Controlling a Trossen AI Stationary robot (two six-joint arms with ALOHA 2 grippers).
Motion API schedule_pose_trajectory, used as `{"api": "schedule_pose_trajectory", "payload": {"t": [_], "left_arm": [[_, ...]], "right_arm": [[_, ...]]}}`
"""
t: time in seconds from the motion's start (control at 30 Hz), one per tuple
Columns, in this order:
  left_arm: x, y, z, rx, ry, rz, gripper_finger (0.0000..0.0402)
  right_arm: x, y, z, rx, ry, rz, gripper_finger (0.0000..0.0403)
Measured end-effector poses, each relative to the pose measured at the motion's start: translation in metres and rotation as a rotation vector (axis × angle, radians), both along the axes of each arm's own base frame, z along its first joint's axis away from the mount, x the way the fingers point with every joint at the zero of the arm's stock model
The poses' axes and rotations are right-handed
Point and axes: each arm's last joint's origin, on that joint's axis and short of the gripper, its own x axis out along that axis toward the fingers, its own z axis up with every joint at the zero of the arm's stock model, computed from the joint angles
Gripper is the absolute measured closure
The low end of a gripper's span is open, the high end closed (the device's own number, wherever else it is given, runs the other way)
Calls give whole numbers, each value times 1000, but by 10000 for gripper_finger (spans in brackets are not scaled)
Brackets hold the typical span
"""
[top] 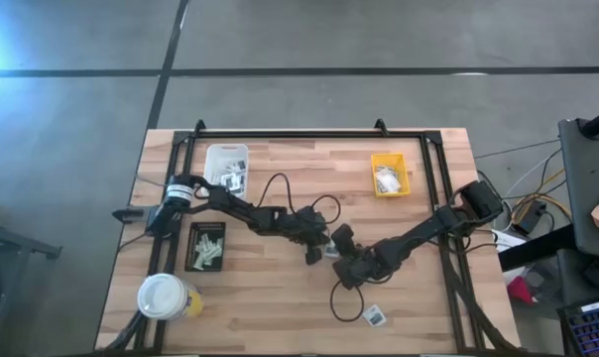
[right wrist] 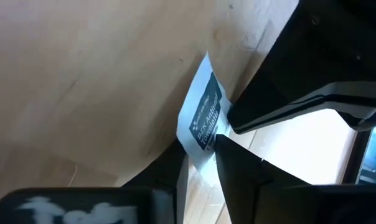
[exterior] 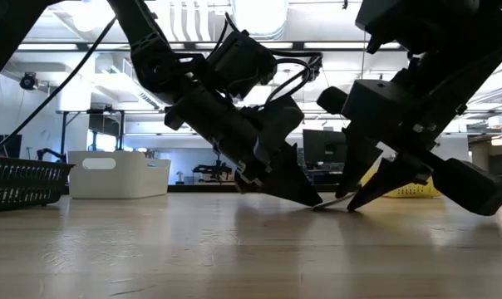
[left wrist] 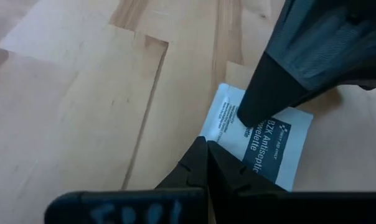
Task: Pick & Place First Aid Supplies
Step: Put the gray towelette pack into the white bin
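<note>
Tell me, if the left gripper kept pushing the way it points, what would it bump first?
The left gripper, shut, already points at the white antiseptic packet on the table. It would probably push into that packet first, then the right gripper just beyond; depth is unclear.
</note>
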Motion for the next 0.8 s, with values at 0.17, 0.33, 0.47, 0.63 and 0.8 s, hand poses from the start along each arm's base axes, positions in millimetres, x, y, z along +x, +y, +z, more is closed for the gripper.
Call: {"api": "schedule_pose_trajectory", "payload": {"t": [0.17, 0.33, 0.47, 0.63, 0.8], "left_arm": [[0, 0, 1, -7, -2, -2, 399], [-2, 0, 10, 31, -14, -40, 399], [-4, 1, 21, 50, -23, -51, 399], [-7, 4, 35, 87, -39, -60, 399], [-11, 5, 48, 178, -42, -78, 399]], "right_arm": [[0, 0, 0, 19, -15, -24, 342], [0, 2, 1, 25, -24, -22, 369], [-2, 5, 2, 27, -25, -15, 391], [-3, 6, 8, 47, -51, -27, 394], [-6, 6, 19, 75, -84, -58, 394]]}}
